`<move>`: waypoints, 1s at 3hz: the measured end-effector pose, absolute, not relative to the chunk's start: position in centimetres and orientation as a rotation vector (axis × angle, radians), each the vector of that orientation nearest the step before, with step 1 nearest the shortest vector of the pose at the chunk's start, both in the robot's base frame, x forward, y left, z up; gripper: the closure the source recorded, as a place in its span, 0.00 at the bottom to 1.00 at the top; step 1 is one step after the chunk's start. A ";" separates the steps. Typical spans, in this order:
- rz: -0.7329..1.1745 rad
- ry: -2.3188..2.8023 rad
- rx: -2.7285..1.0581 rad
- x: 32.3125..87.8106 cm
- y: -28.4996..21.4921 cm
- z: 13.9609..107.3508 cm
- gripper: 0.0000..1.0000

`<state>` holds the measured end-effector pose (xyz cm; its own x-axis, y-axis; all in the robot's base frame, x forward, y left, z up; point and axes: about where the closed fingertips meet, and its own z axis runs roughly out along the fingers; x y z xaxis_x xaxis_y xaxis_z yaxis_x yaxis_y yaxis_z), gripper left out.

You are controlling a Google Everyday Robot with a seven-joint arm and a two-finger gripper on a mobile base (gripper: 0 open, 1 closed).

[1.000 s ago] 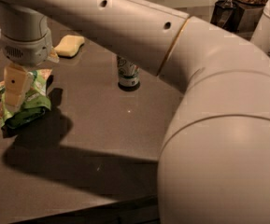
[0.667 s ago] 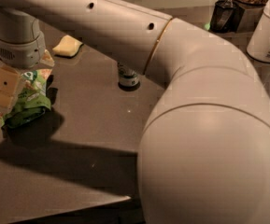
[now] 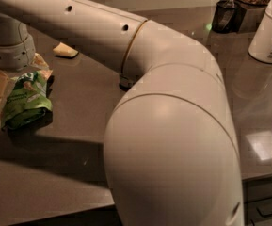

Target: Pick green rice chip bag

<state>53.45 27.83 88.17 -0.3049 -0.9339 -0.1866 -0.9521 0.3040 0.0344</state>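
- Since a moment ago the arm [image 3: 173,140] has swung left. Its elbow has uncovered the right side of the view, and the soda can [image 3: 125,83], right of the green rice chip bag [image 3: 28,100], now shows only its base under the arm.
- The tool [image 3: 6,92] still hangs at the bag's left edge; it is open.
- The bag lies crumpled on the desk [image 3: 79,102], as before.
- A pale yellow sponge [image 3: 65,51] sits behind the bag, apart from it.
- The desk is dark, glossy grey. Far right of the bag stand a white tub [image 3: 269,32] and a dark container [image 3: 226,16].
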 end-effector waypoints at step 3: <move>0.154 2.473 -1.778 53.7 28.8 86.5 0.47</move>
